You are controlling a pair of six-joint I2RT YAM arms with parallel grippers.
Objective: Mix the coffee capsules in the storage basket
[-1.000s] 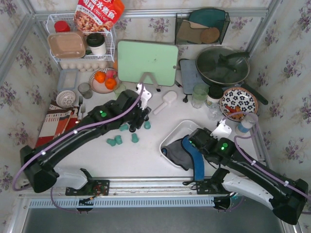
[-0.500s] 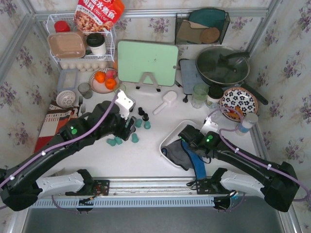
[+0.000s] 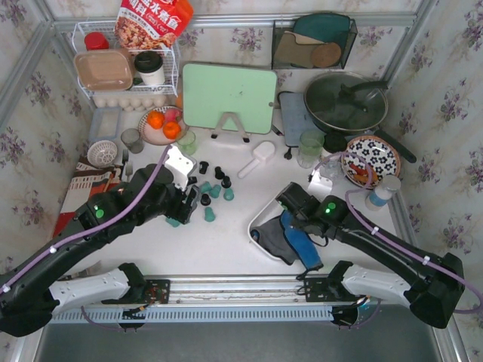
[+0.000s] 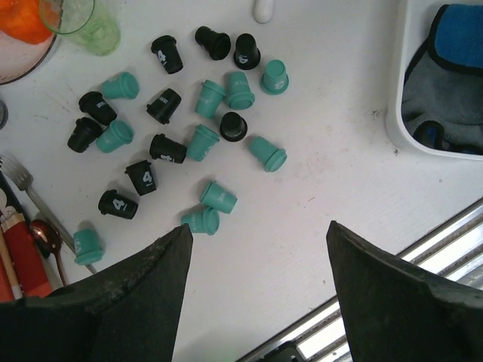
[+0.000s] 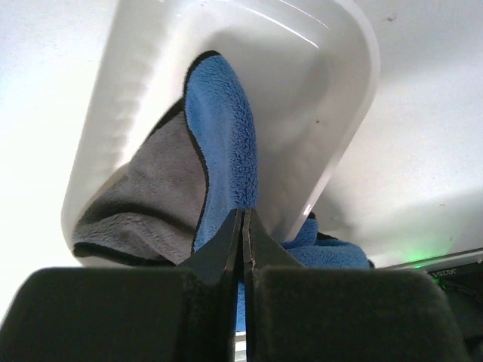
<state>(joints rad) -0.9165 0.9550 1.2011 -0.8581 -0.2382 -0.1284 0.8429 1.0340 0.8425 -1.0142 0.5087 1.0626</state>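
Several teal coffee capsules (image 4: 219, 196) and black ones (image 4: 167, 148) lie scattered on the white table, left of the storage basket (image 4: 400, 128). My left gripper (image 4: 258, 226) hangs open just short of them with nothing between its fingers; from above it (image 3: 192, 200) sits at the cluster's (image 3: 211, 192) near-left edge. The white basket (image 3: 266, 211) holds no capsules that I can see, only a grey cloth (image 3: 275, 237) and a blue cloth (image 3: 302, 241). My right gripper (image 5: 243, 213) is over the basket (image 5: 302, 90), shut on the blue cloth (image 5: 223, 128).
Behind the capsules stand a green cutting board (image 3: 229, 98), a white scoop (image 3: 258, 158), pale green cups (image 3: 310, 143) and a plate of oranges (image 3: 161, 124). A lidded pan (image 3: 346, 102) and patterned plate (image 3: 370, 157) are at right. Cutlery (image 4: 23, 181) lies left.
My left arm has drawn back toward the near left, uncovering the capsules, and its jaws have widened a little. My right gripper has shut on the blue cloth in the basket.
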